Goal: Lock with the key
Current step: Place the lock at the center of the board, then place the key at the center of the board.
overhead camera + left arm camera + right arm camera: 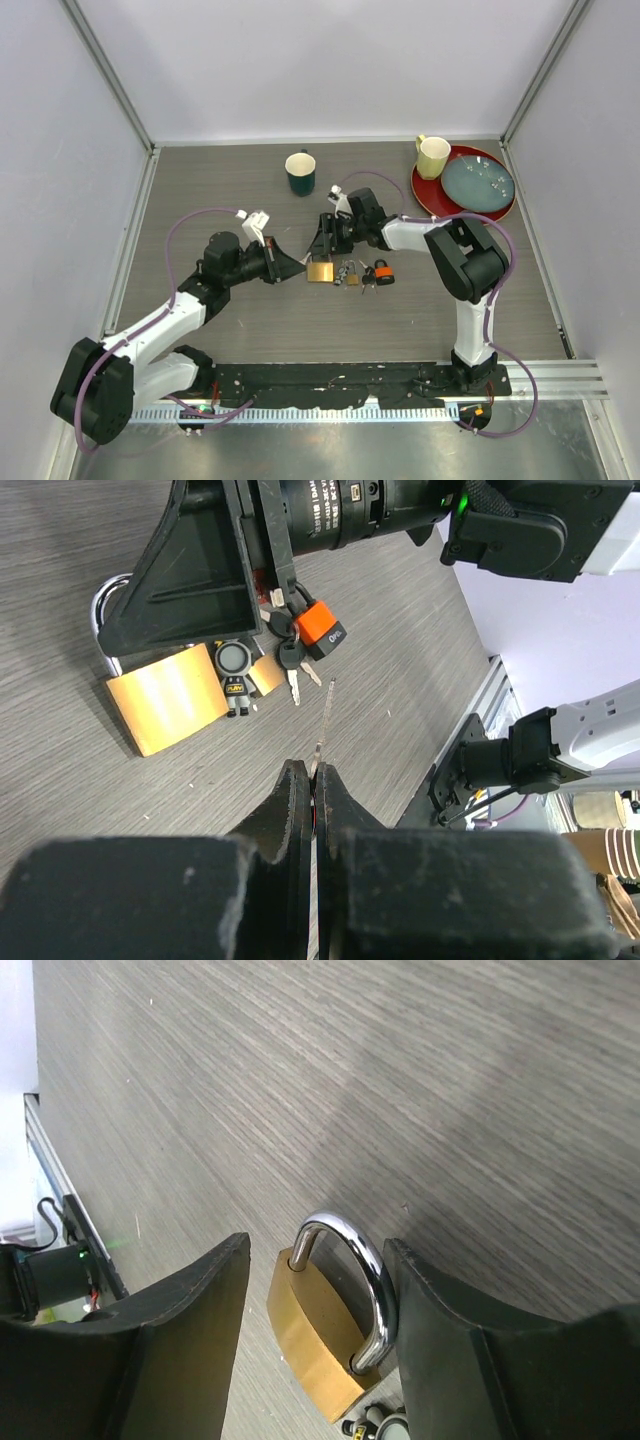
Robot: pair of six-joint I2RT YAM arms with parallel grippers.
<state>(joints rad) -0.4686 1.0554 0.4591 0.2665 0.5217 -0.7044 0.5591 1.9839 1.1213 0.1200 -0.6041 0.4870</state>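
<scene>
Our right gripper (318, 1260) stands half-open astride the shackle (345, 1232) of the mid-table padlock (320, 270), gripping nothing, so we should steady it before our left gripper (314, 780), pinching the key (324, 715), lines up.

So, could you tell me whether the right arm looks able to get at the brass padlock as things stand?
Probably yes: the right claw is open and straddles the shackle of the brass padlock, a finger on either side, with nothing between them and the lock.
</scene>
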